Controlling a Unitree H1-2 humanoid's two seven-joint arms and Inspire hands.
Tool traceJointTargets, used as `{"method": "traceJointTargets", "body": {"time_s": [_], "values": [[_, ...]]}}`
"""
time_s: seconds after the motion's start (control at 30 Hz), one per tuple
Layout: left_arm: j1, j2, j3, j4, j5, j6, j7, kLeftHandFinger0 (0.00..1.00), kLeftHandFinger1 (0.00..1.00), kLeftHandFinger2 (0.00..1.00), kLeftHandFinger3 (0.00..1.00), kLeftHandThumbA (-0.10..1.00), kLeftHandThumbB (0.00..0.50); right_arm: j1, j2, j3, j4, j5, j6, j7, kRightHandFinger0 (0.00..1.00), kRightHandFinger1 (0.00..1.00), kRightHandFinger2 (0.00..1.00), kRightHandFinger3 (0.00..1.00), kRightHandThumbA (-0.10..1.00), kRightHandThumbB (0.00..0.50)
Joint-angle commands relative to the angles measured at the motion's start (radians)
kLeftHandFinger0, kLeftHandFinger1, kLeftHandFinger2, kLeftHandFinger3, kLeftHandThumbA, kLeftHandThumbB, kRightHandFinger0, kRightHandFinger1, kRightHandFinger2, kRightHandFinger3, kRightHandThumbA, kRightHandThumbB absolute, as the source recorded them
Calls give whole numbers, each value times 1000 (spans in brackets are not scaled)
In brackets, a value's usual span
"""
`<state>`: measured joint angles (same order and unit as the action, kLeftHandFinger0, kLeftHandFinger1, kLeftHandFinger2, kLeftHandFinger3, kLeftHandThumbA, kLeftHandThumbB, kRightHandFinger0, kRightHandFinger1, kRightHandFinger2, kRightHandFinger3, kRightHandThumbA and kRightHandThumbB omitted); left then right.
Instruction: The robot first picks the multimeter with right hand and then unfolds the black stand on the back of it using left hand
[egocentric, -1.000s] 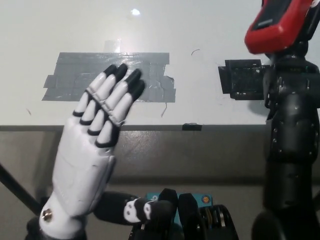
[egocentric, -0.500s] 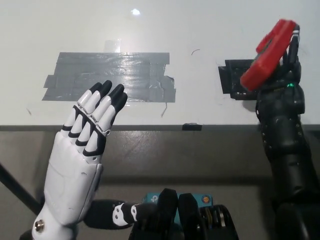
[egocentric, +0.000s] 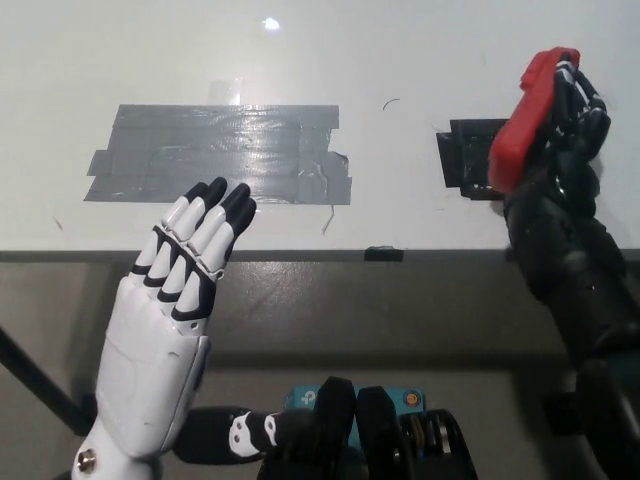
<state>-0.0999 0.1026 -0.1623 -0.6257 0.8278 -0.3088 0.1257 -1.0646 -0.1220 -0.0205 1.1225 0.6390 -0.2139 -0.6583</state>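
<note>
The black right hand (egocentric: 562, 140) is clasped around the red multimeter (egocentric: 525, 120), holding it on edge above the white surface (egocentric: 400, 60), over a black patch (egocentric: 465, 160). The white left hand (egocentric: 175, 290) hovers empty, fingers straight, near grey tape (egocentric: 220, 150).

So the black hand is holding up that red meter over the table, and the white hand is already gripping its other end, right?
Not quite. The head view shows the black right hand holding the red multimeter above the table, but the white left hand is not touching it. That hand is open, fingers apart, far off at the table's near edge below the grey tape patch.
</note>
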Motion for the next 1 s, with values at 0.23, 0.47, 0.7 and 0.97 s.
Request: {"method": "traceJointTargets", "body": {"time_s": [0.23,0.47,0.7,0.97], "values": [[11,-33,-25,-15,2,-57,14,1000,1000,1000,1000,1000,330,-281,-55,347,163,-536,-172,-142,0,0,200,147,-100,168],[7,-30,-16,-19,3,-54,9,1000,1000,1000,1000,1000,338,-262,-39,521,238,-640,-93,-134,0,0,206,135,-100,203],[28,-26,-22,-27,-9,-58,5,1000,1000,1000,1000,1000,333,-212,-37,639,282,-670,60,38,533,787,1000,1000,435,347],[23,-29,-26,-11,-18,-65,6,1000,1000,1000,1000,1000,339,-213,-66,659,271,-682,26,195,1000,1000,1000,1000,921,495]]}}
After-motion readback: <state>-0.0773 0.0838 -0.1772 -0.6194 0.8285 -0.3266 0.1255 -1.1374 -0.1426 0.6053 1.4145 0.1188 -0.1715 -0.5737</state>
